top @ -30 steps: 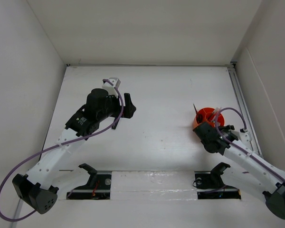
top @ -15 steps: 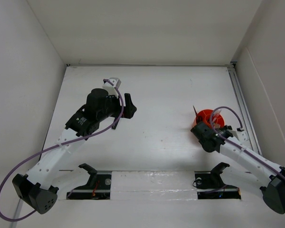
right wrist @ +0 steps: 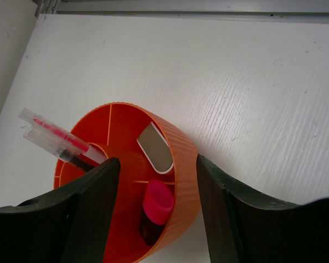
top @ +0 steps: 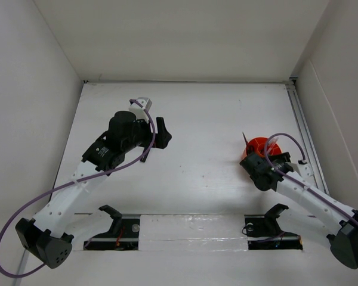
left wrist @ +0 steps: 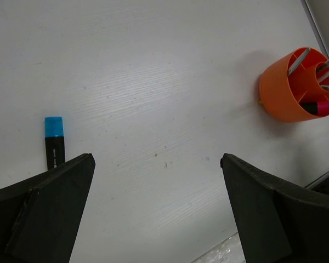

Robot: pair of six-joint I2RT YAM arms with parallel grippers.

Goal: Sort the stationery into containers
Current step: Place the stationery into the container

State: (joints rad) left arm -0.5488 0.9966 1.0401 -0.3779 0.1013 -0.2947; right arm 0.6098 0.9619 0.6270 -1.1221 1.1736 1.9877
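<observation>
The orange cup (right wrist: pixel 182 143) with inner dividers stands at the table's right (top: pixel 258 143). In it are a pink-black marker (right wrist: pixel 157 207), a pinkish-white piece (right wrist: pixel 155 147) and a thin red pen (right wrist: pixel 59 137) in clear casing. My right gripper (right wrist: pixel 156 161) hangs open just above it, its fingers either side of the cup's near wall, holding nothing. A blue-black marker (left wrist: pixel 54 141) lies on the table by the left finger of my left gripper (left wrist: pixel 156 164). That gripper is wide open and empty, hovering at centre left (top: pixel 161 136).
A metal rail (top: pixel 301 125) runs along the table's right edge, close behind the cup. White walls enclose the table on three sides. Two black stands (top: pixel 110 214) (top: pixel 277 214) sit at the near edge by the arm bases.
The right arm has shifted slightly left over the cup. The left arm has not moved.
</observation>
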